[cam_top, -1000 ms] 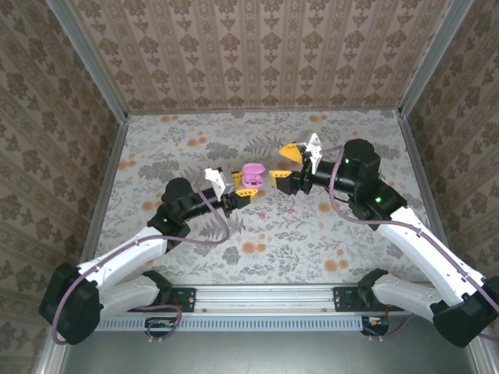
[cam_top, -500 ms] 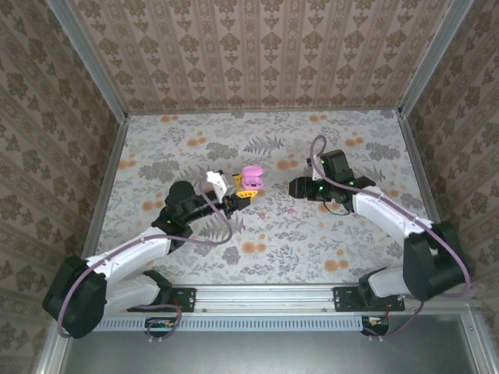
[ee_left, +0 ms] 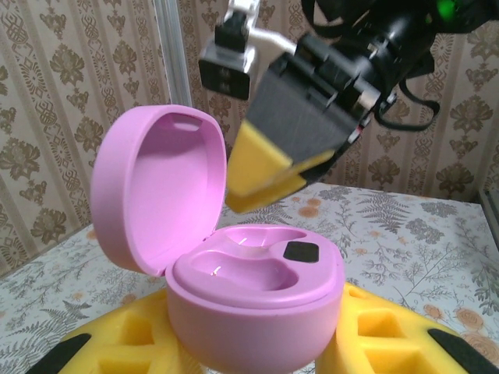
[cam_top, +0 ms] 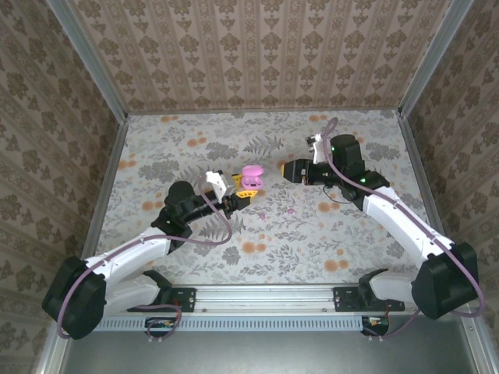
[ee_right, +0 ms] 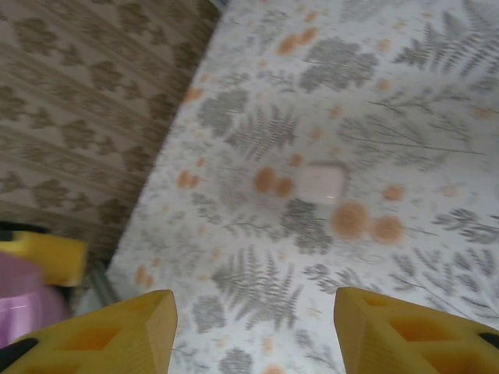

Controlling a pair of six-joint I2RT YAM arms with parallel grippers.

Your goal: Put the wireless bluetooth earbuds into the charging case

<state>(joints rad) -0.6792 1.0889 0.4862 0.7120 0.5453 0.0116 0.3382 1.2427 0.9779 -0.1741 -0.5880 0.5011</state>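
**Pink case held open and empty; right gripper bare**

The left gripper (cam_top: 244,189) is clamped on the base of the pink charging case (ee_left: 257,300) near the middle of the table (cam_top: 351,234). The lid (ee_left: 156,187) is tipped back and both wells are empty. The right gripper (cam_top: 290,170) hangs just beside the case, on the side toward the table's right edge. Its yellow fingers (ee_right: 125,327) stand apart with only tabletop between them.

A tiny magenta speck (cam_top: 289,210) lies a little toward the near edge from that gripper. It is probably an earbud, though too small to be sure. Such a bud should be featherlight, hard and slick, so it may squirt out from between the pads. A gentle pinch across its broadest part looks safest. The case is a rigid shell and looks steady in a side grip on its base.
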